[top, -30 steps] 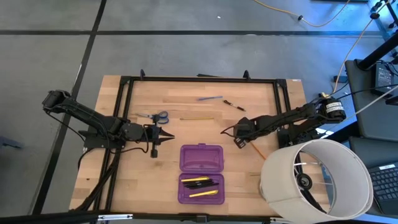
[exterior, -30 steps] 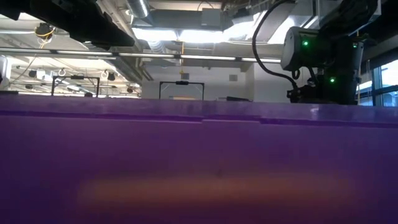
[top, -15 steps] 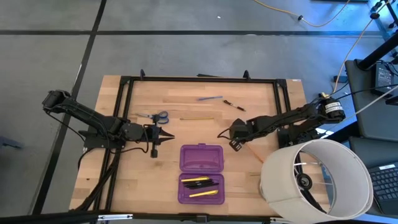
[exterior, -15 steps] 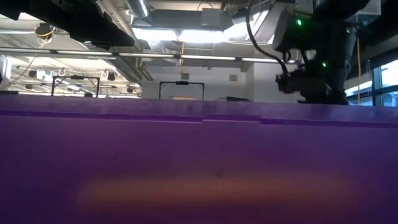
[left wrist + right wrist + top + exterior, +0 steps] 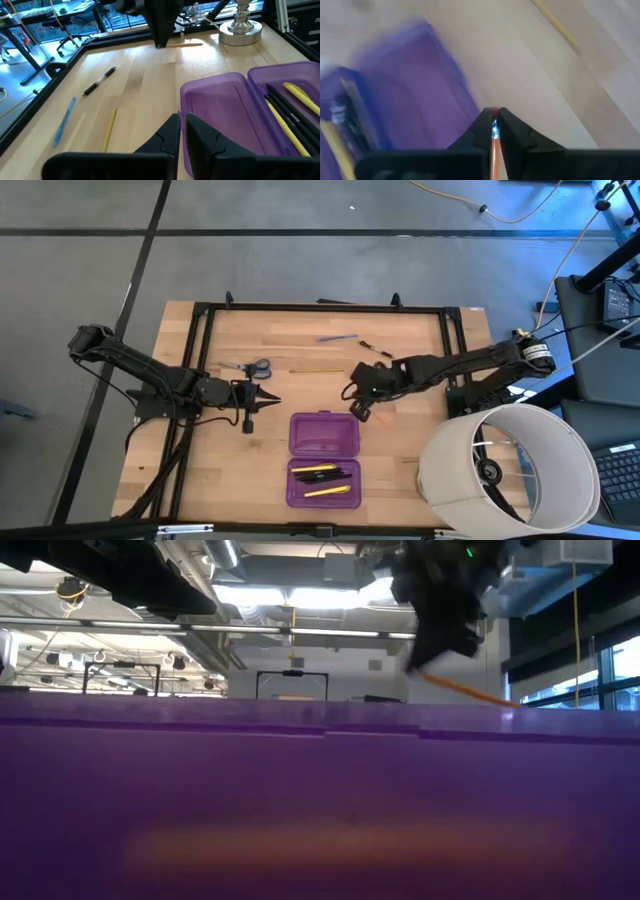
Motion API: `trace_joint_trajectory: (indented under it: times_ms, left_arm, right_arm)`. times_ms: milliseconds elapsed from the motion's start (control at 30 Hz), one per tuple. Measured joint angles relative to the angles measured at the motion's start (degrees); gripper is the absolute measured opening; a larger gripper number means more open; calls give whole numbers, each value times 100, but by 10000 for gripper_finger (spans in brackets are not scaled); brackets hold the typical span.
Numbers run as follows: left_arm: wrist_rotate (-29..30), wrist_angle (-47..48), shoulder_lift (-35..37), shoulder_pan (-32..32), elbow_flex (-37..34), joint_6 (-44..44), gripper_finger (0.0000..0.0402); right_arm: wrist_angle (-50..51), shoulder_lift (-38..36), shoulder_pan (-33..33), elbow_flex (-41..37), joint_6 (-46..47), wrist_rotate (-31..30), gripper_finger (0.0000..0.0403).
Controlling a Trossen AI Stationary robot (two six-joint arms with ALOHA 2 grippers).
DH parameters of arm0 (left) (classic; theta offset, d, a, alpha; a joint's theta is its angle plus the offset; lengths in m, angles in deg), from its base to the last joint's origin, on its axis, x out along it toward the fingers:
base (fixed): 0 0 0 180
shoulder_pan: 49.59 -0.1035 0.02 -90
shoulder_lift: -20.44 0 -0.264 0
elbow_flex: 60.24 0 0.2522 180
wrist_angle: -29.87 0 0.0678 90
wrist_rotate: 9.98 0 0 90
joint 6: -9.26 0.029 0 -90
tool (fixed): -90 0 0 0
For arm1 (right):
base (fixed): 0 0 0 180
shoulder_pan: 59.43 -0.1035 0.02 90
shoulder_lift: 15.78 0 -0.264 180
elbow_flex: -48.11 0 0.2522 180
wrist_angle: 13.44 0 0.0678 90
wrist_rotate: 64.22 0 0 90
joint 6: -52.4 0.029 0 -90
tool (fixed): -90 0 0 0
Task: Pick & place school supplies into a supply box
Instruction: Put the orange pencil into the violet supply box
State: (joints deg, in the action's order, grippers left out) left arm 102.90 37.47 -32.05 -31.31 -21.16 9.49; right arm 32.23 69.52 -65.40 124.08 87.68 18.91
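The right tool [image 5: 352,394] hangs above the wooden surface [image 5: 300,395], just beyond the far right corner of the purple supply box [image 5: 323,457], its fingers [image 5: 481,127] pinched tight on an orange pencil [image 5: 494,145] whose shaft runs back between them. The box lies open near the front edge; its near half holds yellow pencils [image 5: 315,469] and black pens [image 5: 335,477], its far half looks empty. The left tool [image 5: 262,401] rests to the left of the box, fingers together and holding nothing. Farther back lie blue-handled scissors [image 5: 250,366], a yellow pencil [image 5: 315,369], a blue pen [image 5: 337,338] and a black pen [image 5: 376,349]. A large white cylinder [image 5: 505,470] stands at the near right corner.
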Motion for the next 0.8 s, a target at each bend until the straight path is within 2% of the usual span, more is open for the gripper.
trace_joint_trajectory:
  times_ms: [233, 433, 533, 700, 800]
  left_arm:
    - [0, -1, 0, -1, 0, 5, 22]
    - [0, -3, 0, 0, 0, 7, 20]
    - [0, -2, 0, -1, 0, 7, 21]
    - [0, -2, 0, -2, 0, 5, 21]
    - [0, -2, 0, -2, 0, 7, 20]
  right_arm:
    - [-2240, 15, -432, 186, -839, 507, 28]
    - [-3573, 337, -921, 188, -888, 1182, 28]
    - [-3805, 576, -1092, 188, -882, 1479, 28]
    - [-3767, 1019, -1215, 217, -874, 1503, 28]
    - [-3581, 1402, -1237, 568, -887, 1583, 28]
